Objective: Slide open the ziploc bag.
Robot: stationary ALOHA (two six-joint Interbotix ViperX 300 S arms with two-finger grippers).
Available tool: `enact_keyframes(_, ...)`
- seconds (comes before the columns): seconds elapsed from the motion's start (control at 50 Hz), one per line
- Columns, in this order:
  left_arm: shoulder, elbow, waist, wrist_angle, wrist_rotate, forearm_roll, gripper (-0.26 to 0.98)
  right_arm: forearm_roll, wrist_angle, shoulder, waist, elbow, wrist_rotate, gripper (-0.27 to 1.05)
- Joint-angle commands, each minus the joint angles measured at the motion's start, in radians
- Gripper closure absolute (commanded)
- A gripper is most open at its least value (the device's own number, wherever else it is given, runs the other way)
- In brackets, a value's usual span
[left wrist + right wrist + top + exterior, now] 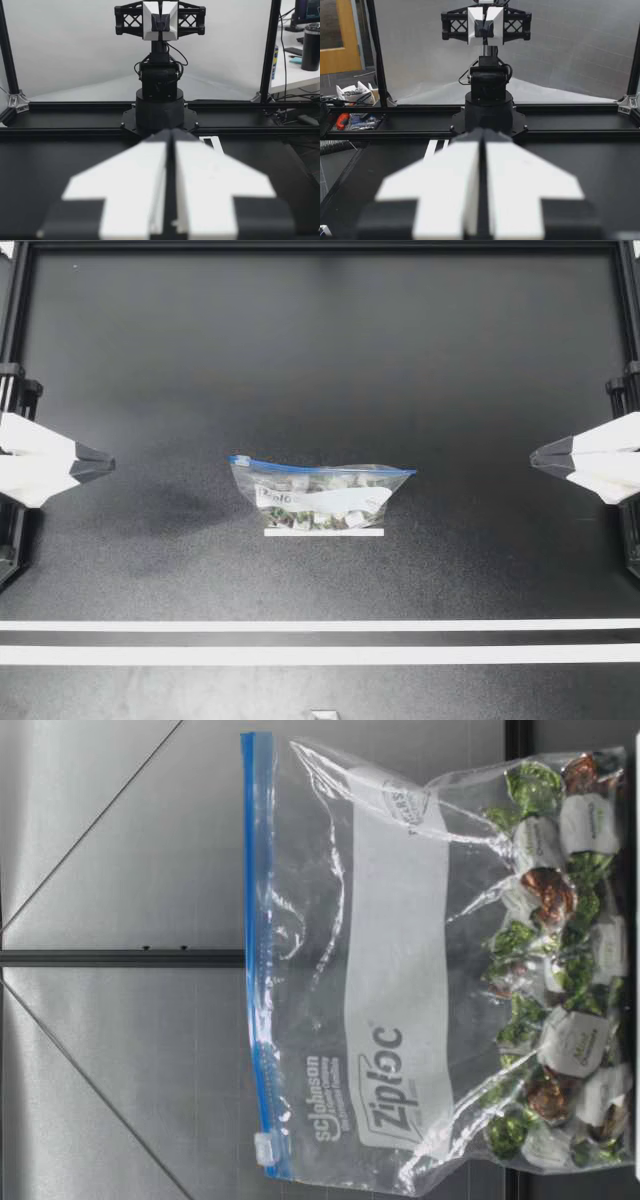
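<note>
Pre-grasp: ziploc bag (320, 495) is sitting untouched at tabletop (320, 360) centre.
Left gripper (108, 464) at 9 o'clock and right gripper (535, 457) at 3 o'clock are both sitting pinched closed, carrying nothing. Slider (265, 1148) is sitting at the zip strip's (258, 920) 9 o'clock end. Suggesting: left pinning that corner, right pulling the slider level toward 3 o'clock.

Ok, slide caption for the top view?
Ziploc bag of wrapped sweets, centred; left gripper and right gripper shut at the sides.
</note>
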Motion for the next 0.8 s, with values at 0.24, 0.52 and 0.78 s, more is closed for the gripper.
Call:
enact_keyframes(0.24, 0.097, 0.057, 0.040, 0.040, 0.017, -0.003, 0.89, -0.002, -0.018, 0.014, -0.009, 0.021, -0.002, 0.95)
enact_keyframes(0.52, 0.360, 0.135, 0.147, -0.060, 0.011, -0.057, 0.89, -0.002, -0.137, 0.150, -0.074, -0.052, -0.003, 0.94)
enact_keyframes(0.78, 0.555, 0.091, 0.147, -0.210, 0.008, -0.074, 0.82, -0.002, -0.158, 0.331, -0.112, -0.179, -0.003, 0.94)
